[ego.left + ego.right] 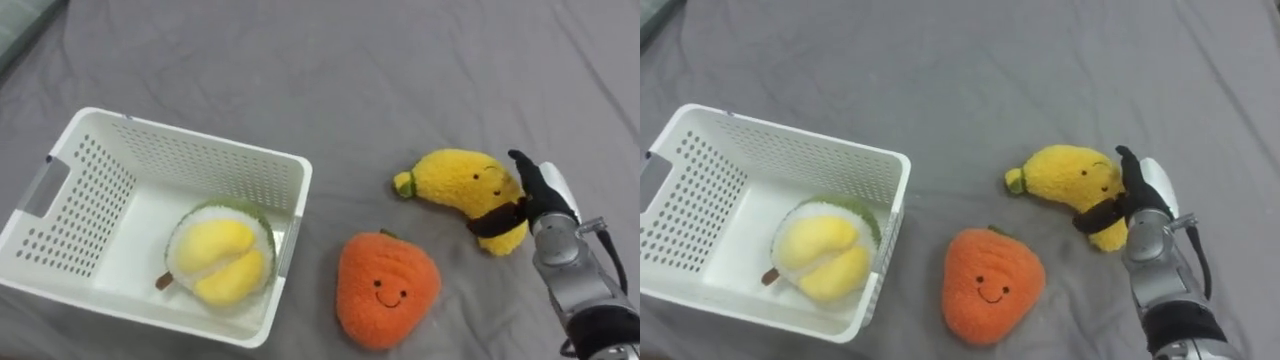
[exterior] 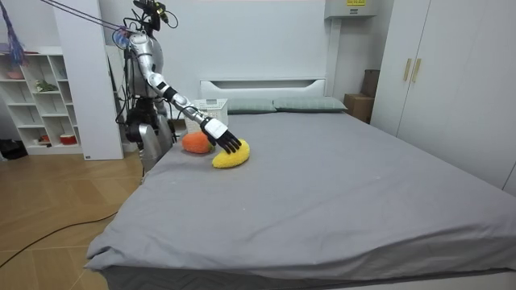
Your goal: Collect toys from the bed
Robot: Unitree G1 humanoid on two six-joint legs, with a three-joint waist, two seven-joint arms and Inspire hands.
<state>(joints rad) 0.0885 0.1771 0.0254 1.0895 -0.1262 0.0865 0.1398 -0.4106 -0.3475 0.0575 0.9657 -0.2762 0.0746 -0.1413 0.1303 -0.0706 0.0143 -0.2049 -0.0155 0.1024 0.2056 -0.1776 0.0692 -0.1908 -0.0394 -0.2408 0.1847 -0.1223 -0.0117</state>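
A yellow banana plush (image 1: pixel 455 178) with a small face lies on the grey bed at the right. My right hand (image 1: pixel 548 196) comes in from the lower right and lies against its right end, the dark thumb stretched across its lower part and the fingers open beside it. An orange plush with a smile (image 1: pixel 385 290) rests just left of and nearer than the banana. The white perforated basket (image 1: pixel 200 140) stands at the left, holding a yellow-and-green durian plush (image 1: pixel 222 255). In the room view I stand at the bed's corner, right arm stretched out to the banana (image 2: pixel 234 158).
The grey sheet (image 1: pixel 400 70) stretches flat beyond the toys. Pillows (image 2: pixel 302 104) and a white headboard (image 2: pixel 262 84) lie at the bed's far end. A white shelf unit (image 2: pixel 40 97) stands behind me and wardrobes (image 2: pixel 451 72) on the room view's right.
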